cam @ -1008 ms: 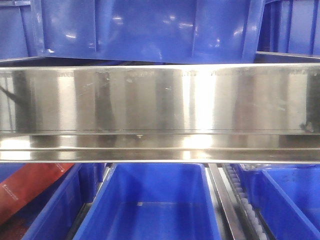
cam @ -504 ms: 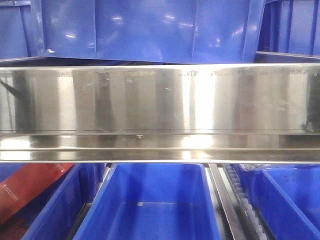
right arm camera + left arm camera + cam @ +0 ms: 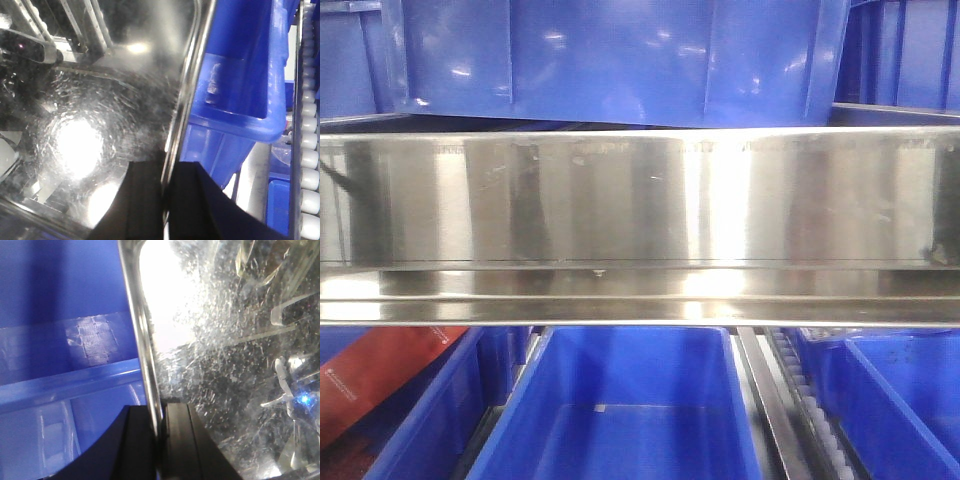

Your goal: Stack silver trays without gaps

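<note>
Front view, last second: no visible change. The steel rail (image 3: 640, 200) spans the view at the same height, with the same reflections. Neither arm nor any tray shows there.

Left end effector (image 3: 161, 415): fingers nearly closed, pinching the thin rolled rim of a silver tray (image 3: 225, 365). One finger is outside the rim, the other inside. The scratched tray floor runs up and to the right of the fingers. A blue bin (image 3: 75, 340) lies to the left of them, beyond the rim.

Right end effector (image 3: 165, 172): same pinch on a rolled rim. The tray floor is up and to its left. Another blue bin (image 3: 235, 75) lies to its right, and a roller track (image 3: 306, 150) further right still.

Judgement: both appear to hold one tray by opposite rims, though no view shows it whole. With nothing moving, this reads as a hold or pause with the tray carried. No second tray is visible, so the stacking step is not yet done. Rim alignment cannot be checked from here.
</note>
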Robot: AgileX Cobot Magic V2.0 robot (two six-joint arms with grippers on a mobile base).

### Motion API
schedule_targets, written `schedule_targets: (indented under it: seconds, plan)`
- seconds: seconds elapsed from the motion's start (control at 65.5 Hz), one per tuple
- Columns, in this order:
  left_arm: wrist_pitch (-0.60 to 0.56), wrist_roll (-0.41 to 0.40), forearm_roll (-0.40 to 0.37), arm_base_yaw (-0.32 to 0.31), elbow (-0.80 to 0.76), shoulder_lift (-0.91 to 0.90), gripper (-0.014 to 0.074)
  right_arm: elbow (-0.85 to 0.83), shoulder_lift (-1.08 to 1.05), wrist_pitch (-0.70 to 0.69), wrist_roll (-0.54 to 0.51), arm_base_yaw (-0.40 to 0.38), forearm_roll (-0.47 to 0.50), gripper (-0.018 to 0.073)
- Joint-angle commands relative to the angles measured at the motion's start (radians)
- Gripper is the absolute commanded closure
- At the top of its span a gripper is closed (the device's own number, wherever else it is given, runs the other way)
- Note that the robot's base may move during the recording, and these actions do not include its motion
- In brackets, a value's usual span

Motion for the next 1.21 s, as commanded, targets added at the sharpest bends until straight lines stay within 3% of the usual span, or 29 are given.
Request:
schedule_targets:
  seconds: [0.0,1.191]
  plan:
    - [-0.064,0.014,-0.044,-0.013,-0.009,-0.017,0.0604,-0.014,-0.011,-0.046,-0.022,0.01,0.059,0.0629]
    - [-0.064,0.014,-0.044,-0.013,-0.009,-0.017,0.0604,-0.014,-0.011,-0.061,-0.022,0.01,0.059,0.0629]
